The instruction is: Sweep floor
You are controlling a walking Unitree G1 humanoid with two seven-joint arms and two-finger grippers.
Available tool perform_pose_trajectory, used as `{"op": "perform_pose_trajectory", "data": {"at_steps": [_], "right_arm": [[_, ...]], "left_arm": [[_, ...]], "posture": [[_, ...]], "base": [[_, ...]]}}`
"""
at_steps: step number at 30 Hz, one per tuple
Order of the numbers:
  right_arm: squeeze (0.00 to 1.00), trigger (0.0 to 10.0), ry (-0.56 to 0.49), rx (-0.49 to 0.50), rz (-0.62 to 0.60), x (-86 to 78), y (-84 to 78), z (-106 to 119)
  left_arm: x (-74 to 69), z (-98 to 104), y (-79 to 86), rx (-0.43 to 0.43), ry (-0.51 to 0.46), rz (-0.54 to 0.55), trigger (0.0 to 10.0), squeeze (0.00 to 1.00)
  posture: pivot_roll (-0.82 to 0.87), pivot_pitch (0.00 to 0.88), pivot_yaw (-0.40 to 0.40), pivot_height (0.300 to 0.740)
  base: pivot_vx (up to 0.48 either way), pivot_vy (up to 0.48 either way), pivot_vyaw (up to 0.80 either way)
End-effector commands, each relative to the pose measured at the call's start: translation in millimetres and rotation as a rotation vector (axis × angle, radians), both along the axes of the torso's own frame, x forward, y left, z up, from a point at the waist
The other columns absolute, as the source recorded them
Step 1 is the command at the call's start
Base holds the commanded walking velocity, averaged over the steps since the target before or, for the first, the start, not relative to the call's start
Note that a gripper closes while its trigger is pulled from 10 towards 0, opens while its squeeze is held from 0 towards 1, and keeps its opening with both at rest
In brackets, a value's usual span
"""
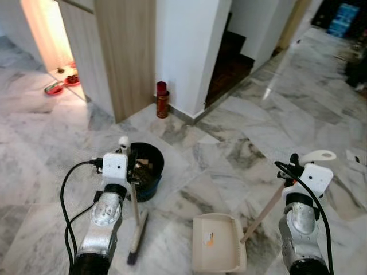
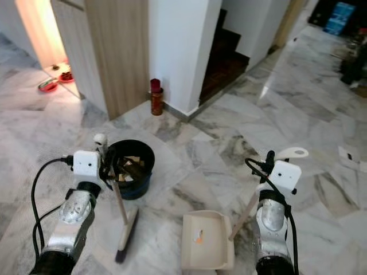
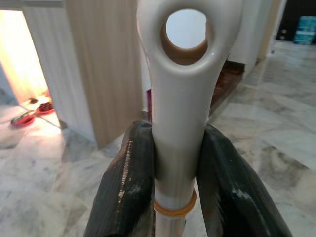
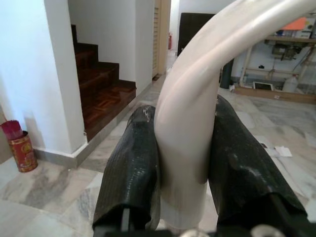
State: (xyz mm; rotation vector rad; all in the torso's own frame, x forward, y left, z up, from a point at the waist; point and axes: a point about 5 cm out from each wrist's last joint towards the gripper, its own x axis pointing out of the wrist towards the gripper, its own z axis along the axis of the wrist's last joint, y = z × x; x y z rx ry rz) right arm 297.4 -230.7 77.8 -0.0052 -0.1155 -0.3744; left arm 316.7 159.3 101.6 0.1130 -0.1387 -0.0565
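Left claw (image 3: pixel 177 163) grips the broom (image 1: pixel 135 220); right claw (image 4: pixel 182 163) grips the dustpan (image 1: pixel 218 243), which looks empty below it but for an orange mark.

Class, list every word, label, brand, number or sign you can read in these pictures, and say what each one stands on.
None can be read.
Red tin by the wall: its markings are too small to read.
Dustpan: an orange mark, too blurred to tell whether it is writing.
Blue stack far down the hall: too distant to read.
Broom handle in the left pincer and dustpan handle in the right pincer: plain.
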Motion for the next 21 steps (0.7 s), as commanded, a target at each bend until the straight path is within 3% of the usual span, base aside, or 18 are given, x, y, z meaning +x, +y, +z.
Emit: {"op": "perform_pose_trajectory", "data": {"at_steps": [1,6,12,17,21], "right_arm": [[0.0,10.0,-0.052,-0.022,-0.006,0.7,-8.5,14],[0.0,10.0,-0.047,0.012,-0.046,-4.4,-11.6,9],[0.0,10.0,-0.036,0.019,-0.033,-5.8,-4.4,4],[0.0,10.0,-0.028,0.023,-0.021,-0.9,-3.2,6],[0.0,10.0,-0.03,0.011,-0.015,-0.3,-2.5,6]], "left_arm": [[3.9,6,-14.8,-0.013,-0.039,-0.03,10.0,0.0],[2.7,4,-25.4,-0.02,-0.032,-0.067,10.0,0.0],[4.0,7,-17.2,-0.021,-0.048,-0.045,10.0,0.0],[5.5,8,-8.5,-0.006,-0.057,-0.027,10.0,0.0],[6.1,8,-11.0,-0.008,-0.055,-0.029,10.0,0.0]], "posture": [[0.15,0.0,-0.118,0.74],[0.15,0.0,-0.11,0.74],[0.18,0.0,-0.118,0.74],[0.19,0.0,-0.119,0.74],[0.2,0.0,-0.109,0.74]], "base": [[0.0,-0.277,-0.8],[0.0,-0.277,-0.8],[0.0,-0.272,-0.8],[0.0,0.0,-0.8],[0.0,0.0,-0.8]]}}
